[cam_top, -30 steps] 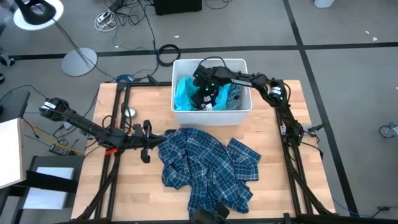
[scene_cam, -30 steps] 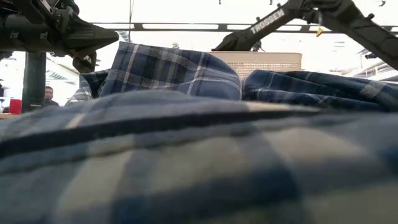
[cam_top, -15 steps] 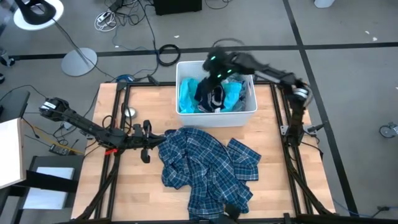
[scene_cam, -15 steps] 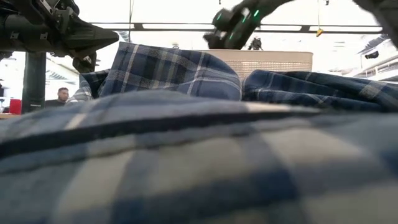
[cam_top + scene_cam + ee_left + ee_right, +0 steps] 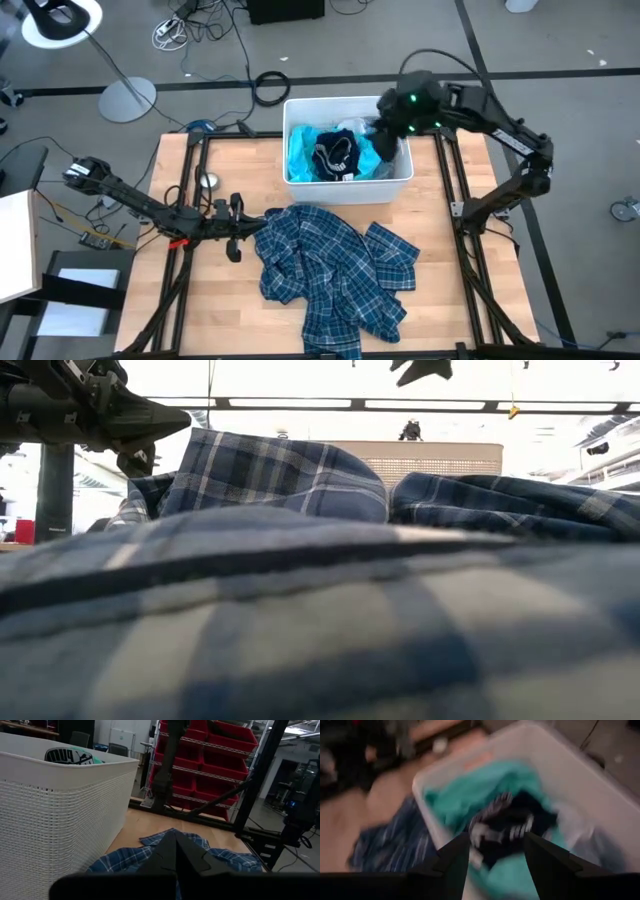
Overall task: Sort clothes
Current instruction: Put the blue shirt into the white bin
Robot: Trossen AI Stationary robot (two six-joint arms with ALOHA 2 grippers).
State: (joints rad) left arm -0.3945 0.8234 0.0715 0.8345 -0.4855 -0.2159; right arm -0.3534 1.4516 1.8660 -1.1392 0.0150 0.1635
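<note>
A blue-and-white plaid shirt lies crumpled on the wooden table and fills the front of the low view. Behind it stands the white bin, which holds a turquoise shirt with a dark striped garment on top. My right gripper hangs open and empty above the bin's right part; its wrist view looks down on the garments. My left gripper is shut, raised above the plaid shirt's left edge, pointing toward the table's right. My left gripper's shut fingers lie level above the plaid shirt's left edge. They do not touch the cloth.
The bin's woven wall stands close beside my left gripper. Dark metal frame rails run along the table's left and right sides. Bare wood shows to the right of the plaid shirt. Red storage bins stand beyond the table.
My right gripper has risen out of the bin and gone toward the table's right edge, leaving the dark striped garment lying on the turquoise shirt. The bin has slid a little toward the right.
</note>
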